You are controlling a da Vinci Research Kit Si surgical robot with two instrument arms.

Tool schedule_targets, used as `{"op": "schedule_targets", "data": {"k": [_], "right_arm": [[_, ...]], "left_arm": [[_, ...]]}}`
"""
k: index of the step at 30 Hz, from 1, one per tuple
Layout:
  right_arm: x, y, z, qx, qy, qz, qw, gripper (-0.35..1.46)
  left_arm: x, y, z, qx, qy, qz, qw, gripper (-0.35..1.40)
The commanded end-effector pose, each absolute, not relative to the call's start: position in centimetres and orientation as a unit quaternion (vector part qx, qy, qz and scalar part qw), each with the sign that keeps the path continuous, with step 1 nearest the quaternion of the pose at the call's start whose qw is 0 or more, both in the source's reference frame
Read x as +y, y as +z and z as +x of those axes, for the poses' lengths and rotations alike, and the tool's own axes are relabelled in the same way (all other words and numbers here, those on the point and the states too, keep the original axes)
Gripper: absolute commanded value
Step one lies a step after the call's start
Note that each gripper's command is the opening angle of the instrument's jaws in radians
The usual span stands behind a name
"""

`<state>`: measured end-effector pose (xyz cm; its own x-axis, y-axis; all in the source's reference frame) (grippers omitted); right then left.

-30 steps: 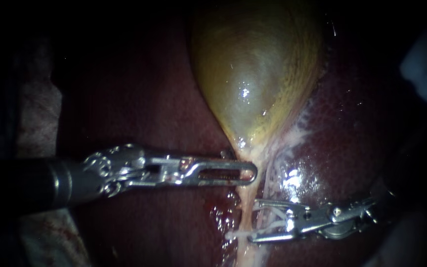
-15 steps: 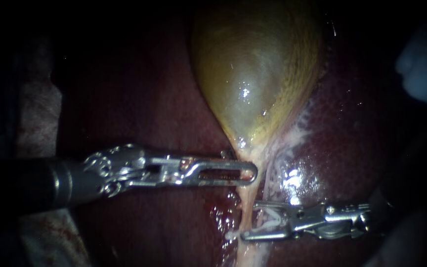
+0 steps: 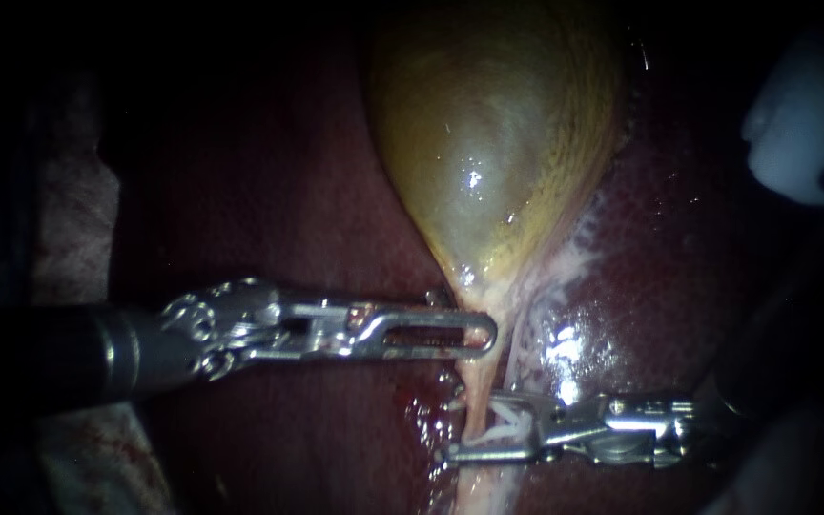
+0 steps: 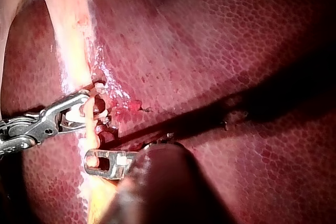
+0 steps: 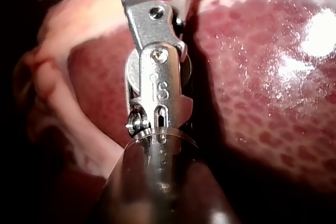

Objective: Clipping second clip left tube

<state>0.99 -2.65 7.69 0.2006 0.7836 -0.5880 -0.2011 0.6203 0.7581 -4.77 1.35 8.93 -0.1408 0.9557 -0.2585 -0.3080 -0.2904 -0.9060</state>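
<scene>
Left instrument (image 3: pixel 469 336) lying across liver (image 3: pixel 679 286), hand pressed together, pinching left tube (image 3: pixel 474 381) just under gallbladder (image 3: pixel 488 143) neck. Right instrument (image 3: pixel 474 426) hand straddling same tube lower down, part-spread, gripping white clip (image 3: pixel 512 420) from both sides

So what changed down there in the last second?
The right instrument slid left across the liver, so its claw, holding a white clip, now straddles the pale tube and has narrowed around it. A white object at the upper right edged further in. The left instrument, gallbladder and tube stayed put.
</scene>
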Motion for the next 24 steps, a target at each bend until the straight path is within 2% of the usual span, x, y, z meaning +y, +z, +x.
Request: {"op": "schedule_targets", "data": {"k": [1, 8, 16, 18, 20, 24], "right_arm": [[-2.65, 7.69, 0.99, 0.533, 0.342, 0.274, 0.724, 0.51], [-2.67, 7.69, 0.99, 0.53, 0.35, 0.279, 0.72, 0.47], [-2.72, 7.68, 0.98, 0.515, 0.366, 0.297, 0.716, 0.32], [-2.73, 7.68, 0.98, 0.512, 0.37, 0.304, 0.713, 0.24], [-2.75, 7.68, 0.97, 0.51, 0.374, 0.312, 0.709, 0.05], [-2.77, 7.67, 0.97, 0.509, 0.375, 0.314, 0.708, -0.2]], "left_arm": [[1.35, 8.92, -4.77, -0.359, 0.665, -0.451, 0.475, -0.35], [1.35, 8.92, -4.77, -0.359, 0.665, -0.451, 0.475, -0.35], [1.35, 8.92, -4.77, -0.359, 0.665, -0.451, 0.475, -0.35], [1.35, 8.92, -4.77, -0.359, 0.665, -0.451, 0.475, -0.35], [1.35, 8.92, -4.77, -0.359, 0.665, -0.451, 0.475, -0.35], [1.35, 8.92, -4.77, -0.359, 0.665, -0.451, 0.475, -0.35]]}}
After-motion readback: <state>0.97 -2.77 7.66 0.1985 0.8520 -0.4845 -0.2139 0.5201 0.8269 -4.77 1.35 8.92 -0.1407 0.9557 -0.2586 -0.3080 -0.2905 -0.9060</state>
